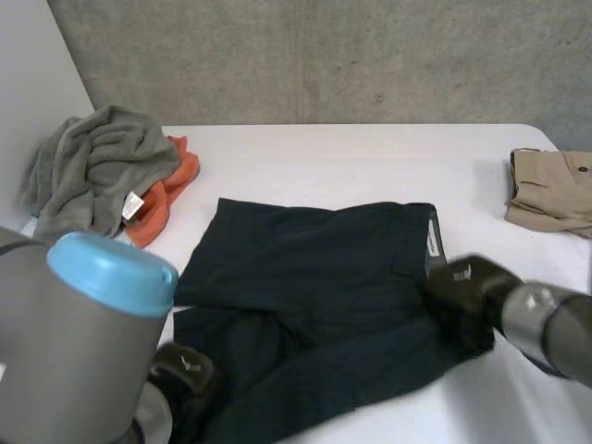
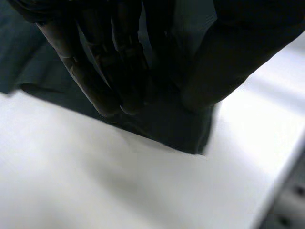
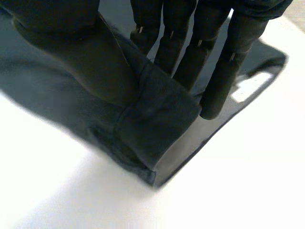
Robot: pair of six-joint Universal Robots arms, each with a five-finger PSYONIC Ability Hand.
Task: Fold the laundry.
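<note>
Dark navy shorts (image 1: 314, 277) lie spread across the middle of the white table (image 1: 370, 157), with the waistband and a white label toward the right. My left hand (image 1: 185, 370) is at the garment's near left corner. In the left wrist view its fingers (image 2: 102, 71) and thumb close together on the dark cloth (image 2: 167, 129) at that corner. My right hand (image 1: 460, 301) sits on the near right edge, just below the waistband. In the right wrist view the thumb (image 3: 90, 57) and fingers pinch a raised fold of the cloth (image 3: 157, 119).
A crumpled grey towel (image 1: 92, 166) lies at the far left with an orange cloth (image 1: 166, 199) beside it. A folded beige garment (image 1: 550, 190) rests at the table's far right edge. Bare table shows behind the shorts and near the front right.
</note>
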